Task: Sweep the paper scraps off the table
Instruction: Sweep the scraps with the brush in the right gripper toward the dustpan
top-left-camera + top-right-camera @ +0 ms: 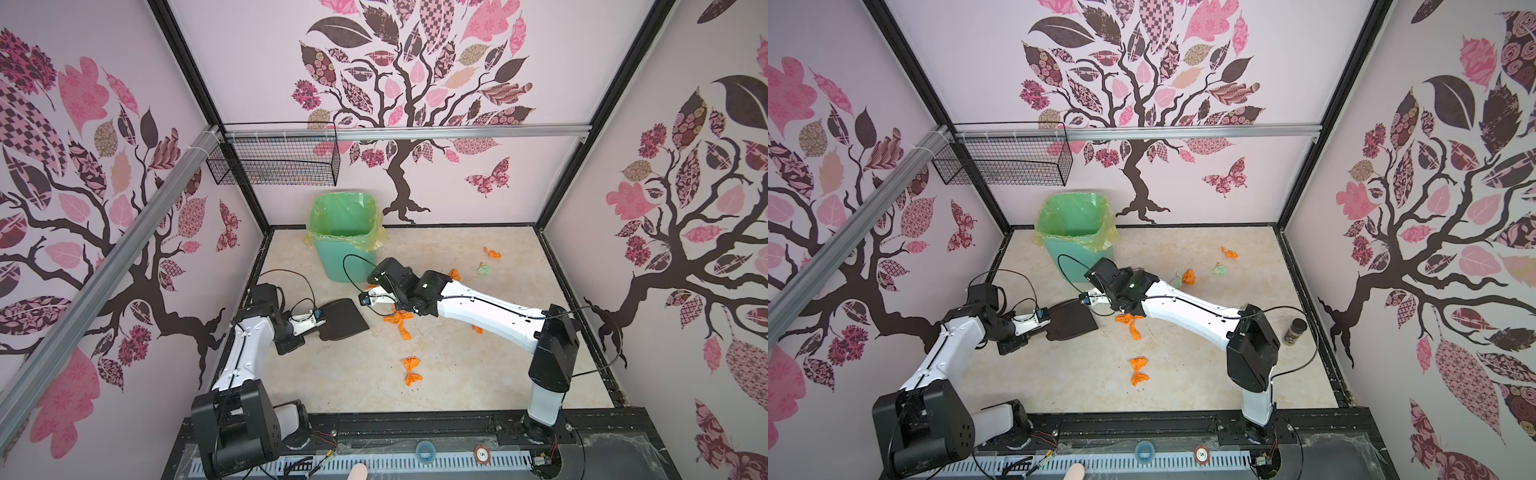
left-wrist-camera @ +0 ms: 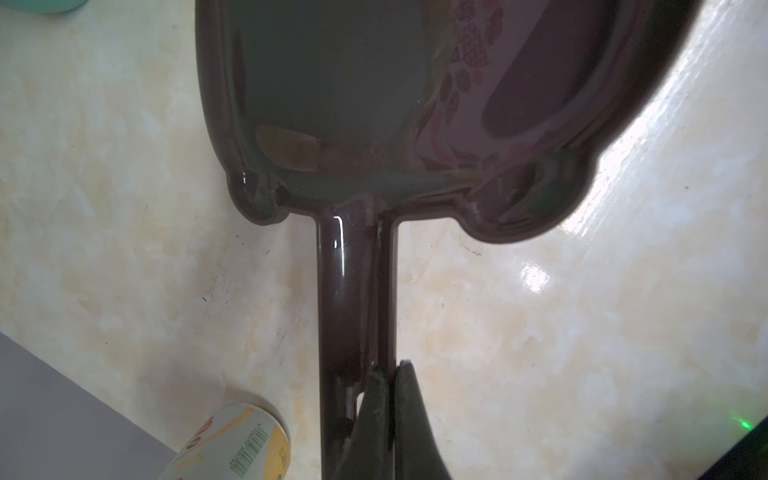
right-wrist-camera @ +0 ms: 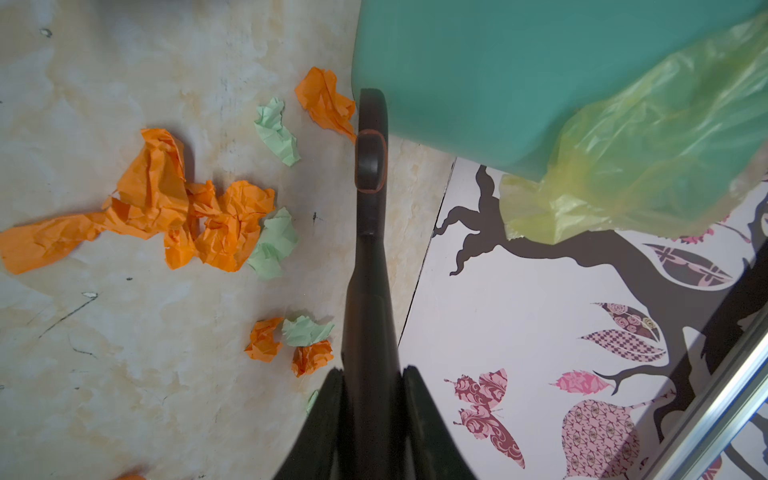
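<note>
Orange and mint paper scraps lie on the cream marbled table [image 1: 457,374]: an orange cluster [image 1: 398,321] under my right forearm, a pair [image 1: 411,370] nearer the front, and small ones [image 1: 491,252] at the back right. In the right wrist view more scraps [image 3: 178,208] lie left of a dark brush handle [image 3: 370,249], on which my right gripper [image 3: 371,374] is shut; the brush head is hidden. My left gripper [image 2: 390,368] is shut on the handle of a dark brown dustpan [image 2: 332,83]. The dustpan [image 1: 341,318] lies flat on the table, its mouth toward the right gripper [image 1: 368,299].
A mint-green bin [image 1: 345,241] with a yellow-green liner stands at the back, just behind the right gripper. A black wire basket [image 1: 274,166] hangs on the back-left rail. A small dark jar [image 1: 1295,330] stands by the right wall. A printed can [image 2: 232,444] lies near the left gripper.
</note>
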Controlling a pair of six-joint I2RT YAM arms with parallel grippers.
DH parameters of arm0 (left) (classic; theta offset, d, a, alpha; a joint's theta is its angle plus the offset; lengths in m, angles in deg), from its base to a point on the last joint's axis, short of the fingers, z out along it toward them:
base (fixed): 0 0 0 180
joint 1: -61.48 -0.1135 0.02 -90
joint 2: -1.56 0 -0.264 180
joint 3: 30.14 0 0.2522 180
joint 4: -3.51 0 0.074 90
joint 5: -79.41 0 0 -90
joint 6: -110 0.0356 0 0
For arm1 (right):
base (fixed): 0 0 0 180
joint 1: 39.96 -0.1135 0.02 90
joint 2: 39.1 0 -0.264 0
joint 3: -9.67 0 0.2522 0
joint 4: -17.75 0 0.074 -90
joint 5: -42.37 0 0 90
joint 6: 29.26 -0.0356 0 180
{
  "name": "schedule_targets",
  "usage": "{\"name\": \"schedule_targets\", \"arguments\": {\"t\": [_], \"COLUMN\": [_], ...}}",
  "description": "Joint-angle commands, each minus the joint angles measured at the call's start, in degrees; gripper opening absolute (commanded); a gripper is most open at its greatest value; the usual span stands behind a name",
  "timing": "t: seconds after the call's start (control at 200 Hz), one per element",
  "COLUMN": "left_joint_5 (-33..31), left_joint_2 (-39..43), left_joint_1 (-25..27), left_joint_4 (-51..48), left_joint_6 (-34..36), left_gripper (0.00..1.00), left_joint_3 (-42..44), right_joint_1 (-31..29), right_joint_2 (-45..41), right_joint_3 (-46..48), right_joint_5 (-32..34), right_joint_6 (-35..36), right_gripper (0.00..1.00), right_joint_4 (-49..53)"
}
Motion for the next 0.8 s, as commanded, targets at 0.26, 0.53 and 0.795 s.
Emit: {"name": "schedule_targets", "arguments": {"t": [0.26, 0.53, 0.795], "left_joint_5": [1.5, 1.8, 2.8], "left_joint_2": [-0.1, -0.2, 0.6], "left_joint_1": [-0.4, -0.4, -0.5], "left_joint_4": [0.6, -0.1, -1.2], "left_joint_6": [0.9, 0.9, 0.5], "left_gripper": [0.0, 0.0, 0.0], "left_joint_3": [1.5, 0.4, 0.3], "right_joint_1": [-1.6, -6.4, -13.8], "right_joint_2": [2.4, -9.6, -18.1], "right_joint_3": [0.9, 13.7, 14.3], "right_joint_5": [-1.9, 0.8, 10.3], "right_joint_6": [0.0, -3.4, -12.7], "right_gripper": [0.0, 0.0, 0.0], "right_joint_4": [0.0, 5.0, 15.2]}}
